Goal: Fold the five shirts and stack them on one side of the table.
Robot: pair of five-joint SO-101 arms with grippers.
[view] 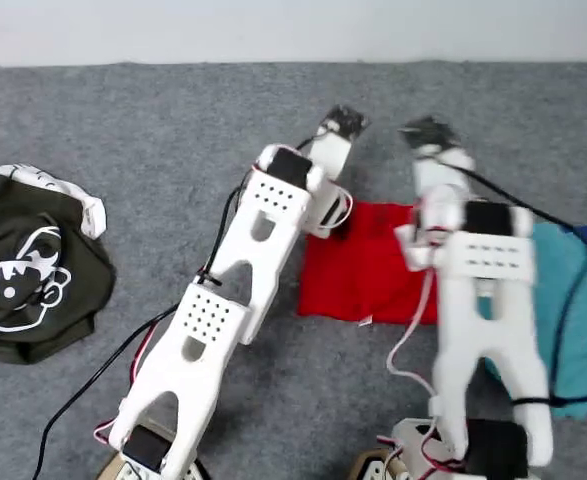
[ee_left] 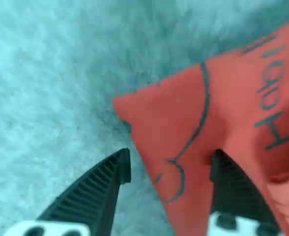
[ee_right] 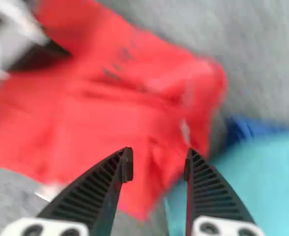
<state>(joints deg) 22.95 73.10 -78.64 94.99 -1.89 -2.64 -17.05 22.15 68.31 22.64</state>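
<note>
1. While dealing with the red shirt (view: 358,270), finding it lying mid-table on the grey table cover (view: 173,130), between both arms, roughly squared and likely partway through folding.
2. Straddling its far-left corner with the left gripper (ee_left: 170,162), fingers spread wide, cloth passing between them and draping over one; not yet pinching, probably lining up a grip for the next fold.
3. Hovering the right gripper (ee_right: 157,160) over the opposite edge, nearest the teal shirt (view: 563,300), fingers likewise apart and holding nothing; probably positioning so both corners lift together.
4. Seeing the teal shirt lying partly beneath the right arm, touching or just beside the red one; cannot tell which.
5. Noting the dark printed shirt (view: 28,270) lying well apart at the left edge, possibly marking the stacking side.
</note>
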